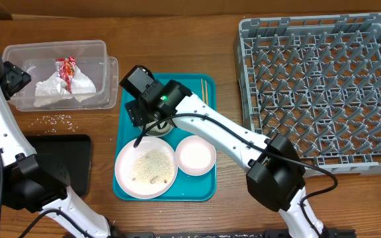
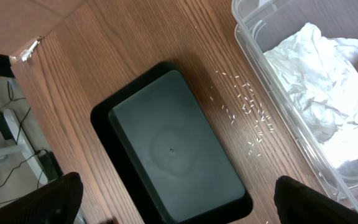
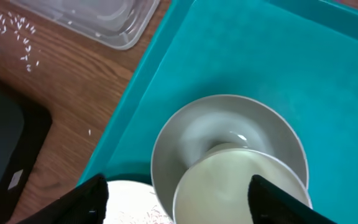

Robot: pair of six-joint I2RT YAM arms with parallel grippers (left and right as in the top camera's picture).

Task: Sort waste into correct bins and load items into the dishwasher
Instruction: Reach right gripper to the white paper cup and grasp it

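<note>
A large square grey plastic dish rack (image 1: pixel 323 86) with an open grid base and upright pegs fills the right side of the wooden table. A teal rectangular serving tray (image 3: pixel 241 56) sits in the middle. To its left stands a clear rectangular plastic tub (image 1: pixel 88 56) with rounded corners. Nearer the robot on that side lies a shallow black rectangular tray (image 2: pixel 173 149).

The left gripper (image 2: pixel 188 199) hangs above the black tray with its jaws spread wide and nothing between them.

On the teal tray's near end rests a large round white plate (image 1: pixel 146 166) dusted with whitish crumbs. A small round pale-pink plate (image 1: pixel 195 155) lies just beside it on the right. Behind the large plate sits a round white bowl (image 3: pixel 210 130) with a pale cup (image 3: pixel 229 186) inside it. The right gripper (image 3: pixel 185 199) is over the bowl, its jaws apart on either side of the cup and gripping nothing.

A crumpled white paper napkin (image 2: pixel 316 81) and a small red-and-white snack wrapper (image 1: pixel 67 68) lie in the clear tub. A pair of thin wooden chopsticks (image 1: pixel 206 89) lies along the teal tray's far right edge. Loose whitish rice grains (image 2: pixel 247 109) are scattered on the table between the tub and the black tray.
</note>
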